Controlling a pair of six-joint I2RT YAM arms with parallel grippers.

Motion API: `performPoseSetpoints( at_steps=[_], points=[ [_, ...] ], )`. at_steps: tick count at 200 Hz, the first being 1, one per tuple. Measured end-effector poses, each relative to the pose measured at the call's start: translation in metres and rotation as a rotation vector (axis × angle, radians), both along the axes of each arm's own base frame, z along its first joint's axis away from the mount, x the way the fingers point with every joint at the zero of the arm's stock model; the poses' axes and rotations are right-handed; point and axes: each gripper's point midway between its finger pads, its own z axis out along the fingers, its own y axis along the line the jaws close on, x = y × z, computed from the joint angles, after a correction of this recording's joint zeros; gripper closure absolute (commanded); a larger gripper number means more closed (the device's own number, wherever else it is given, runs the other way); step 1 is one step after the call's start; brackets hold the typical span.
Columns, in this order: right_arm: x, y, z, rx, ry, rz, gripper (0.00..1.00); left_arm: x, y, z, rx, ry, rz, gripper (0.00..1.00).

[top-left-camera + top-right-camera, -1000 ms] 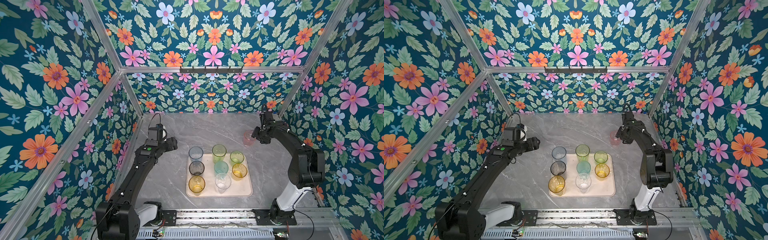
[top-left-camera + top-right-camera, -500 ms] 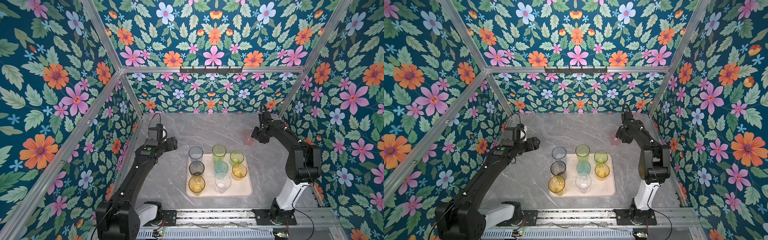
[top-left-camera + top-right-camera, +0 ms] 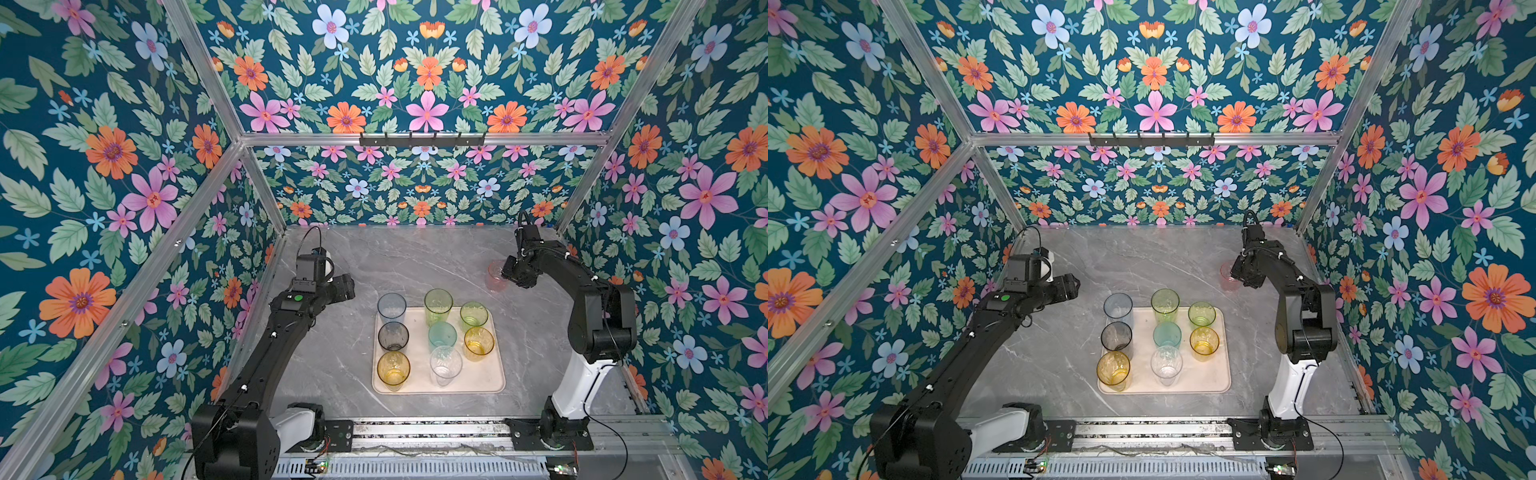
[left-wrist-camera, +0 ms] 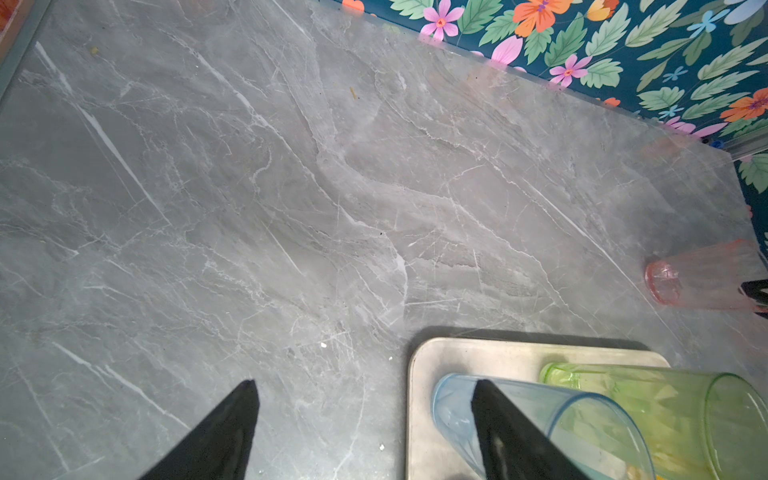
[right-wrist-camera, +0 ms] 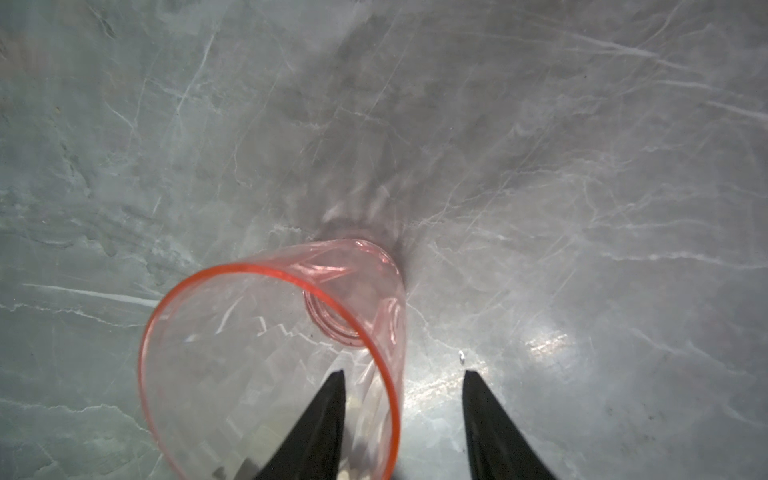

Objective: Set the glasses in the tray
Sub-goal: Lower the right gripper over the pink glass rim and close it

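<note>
The beige-pink tray (image 3: 486, 376) (image 3: 1209, 374) lies on the marble table and holds several upright glasses, among them blue (image 3: 391, 307), smoke grey (image 3: 393, 336), amber (image 3: 393, 369), teal (image 3: 442, 334) and clear (image 3: 446, 365). A pink glass (image 3: 494, 277) (image 5: 249, 332) stands on the table beyond the tray's far right corner. My right gripper (image 5: 403, 374) (image 3: 505, 272) straddles its rim, one finger inside and one outside, jaws still apart. My left gripper (image 4: 365, 384) (image 3: 351, 286) hovers open and empty left of the tray's far corner (image 4: 457, 353).
Tall yellow-green (image 3: 438, 305), short green (image 3: 473, 316) and yellow (image 3: 478, 343) glasses fill the tray's right side. Floral walls close in on three sides, and the right wall is near the pink glass. A metal rail (image 3: 415, 428) runs along the front edge.
My right gripper's jaws have narrowed around the pink glass's wall and its arm has shifted slightly. The left arm has not moved.
</note>
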Motion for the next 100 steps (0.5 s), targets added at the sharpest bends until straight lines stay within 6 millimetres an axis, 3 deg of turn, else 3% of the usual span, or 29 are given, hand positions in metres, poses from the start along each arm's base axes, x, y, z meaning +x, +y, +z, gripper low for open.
performPoseSetpoints(
  at_steps=[100],
  points=[
    [0.0047, 0.0008, -0.0010, 0.000, 0.000, 0.012, 0.72, 0.0000, -0.0001, 0.0000, 0.001, 0.000, -0.002, 0.17]
  ],
)
